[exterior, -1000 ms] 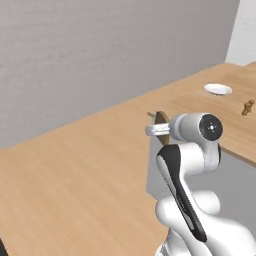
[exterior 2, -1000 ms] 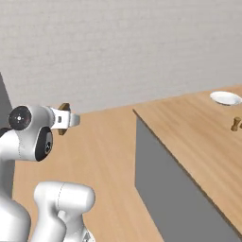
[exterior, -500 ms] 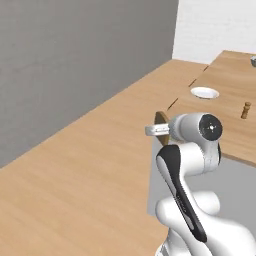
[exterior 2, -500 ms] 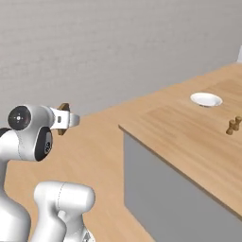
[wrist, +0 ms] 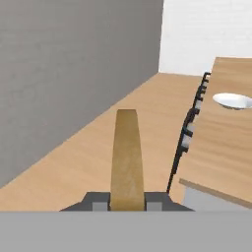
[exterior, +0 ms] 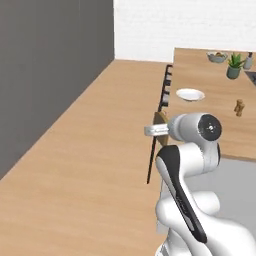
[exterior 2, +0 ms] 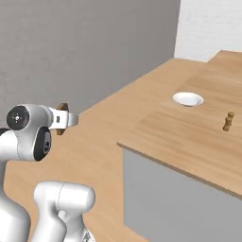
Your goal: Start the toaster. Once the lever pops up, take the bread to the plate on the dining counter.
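Floor of light wood takes up most of the room, with a tall grey wall along one side. Next biggest is the dining counter, a wide wooden tabletop with a grey side, and dark stools stand in a row at its edge. The white robot arm rises in front of both base cameras and holds its pincer out level, up in the air over the floor, beside the near corner of the tabletop. The pincer is closed on the bread, a thin tan slice. In the hand view the slice stands up between the two dark fingertips, with its long side pointing away from the hand and its thin edge toward the camera. So the bread is in the robot's grip and not on anything yet. The plate is small, round and white, and it sits on the tabletop near the edge where the stools are. I think the toaster part is done and the robot is now carrying the bread to the plate. What matters for the next move is this: in the hand view the plate lies ahead of the pincer and off to the right, well apart from the bread, past the row of stools. The bread has to go forward and to that side, over the edge of the tabletop. A little brown pepper mill stands on the tabletop too, away from the plate.
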{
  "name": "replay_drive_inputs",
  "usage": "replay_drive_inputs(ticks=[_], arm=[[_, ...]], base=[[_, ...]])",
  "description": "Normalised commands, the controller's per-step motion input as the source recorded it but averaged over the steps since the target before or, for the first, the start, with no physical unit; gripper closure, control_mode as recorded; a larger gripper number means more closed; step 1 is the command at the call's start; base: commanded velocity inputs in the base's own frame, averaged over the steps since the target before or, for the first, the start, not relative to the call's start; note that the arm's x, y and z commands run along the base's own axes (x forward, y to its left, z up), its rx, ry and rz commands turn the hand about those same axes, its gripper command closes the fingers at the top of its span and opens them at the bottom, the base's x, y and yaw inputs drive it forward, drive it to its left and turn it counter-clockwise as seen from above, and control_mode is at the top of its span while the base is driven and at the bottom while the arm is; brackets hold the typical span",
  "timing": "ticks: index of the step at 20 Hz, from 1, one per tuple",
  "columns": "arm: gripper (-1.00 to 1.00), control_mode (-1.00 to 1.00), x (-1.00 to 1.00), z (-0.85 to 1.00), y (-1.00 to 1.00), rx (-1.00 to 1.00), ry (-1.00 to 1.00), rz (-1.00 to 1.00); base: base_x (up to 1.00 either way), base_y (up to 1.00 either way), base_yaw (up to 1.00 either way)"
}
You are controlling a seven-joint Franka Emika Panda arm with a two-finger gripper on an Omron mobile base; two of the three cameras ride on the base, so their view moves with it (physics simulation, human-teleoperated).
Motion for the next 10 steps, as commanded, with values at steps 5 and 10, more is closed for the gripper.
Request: replay_drive_inputs(ticks=[5,10], arm=[[1.0,1.0,0.0,0.0,0.0,0.0,0.0,0.0],[1.0,1.0,0.0,0.0,0.0,0.0,0.0,0.0]], base=[[1.0,0.87,-0.69],[0.94,0.99,-0.62]])
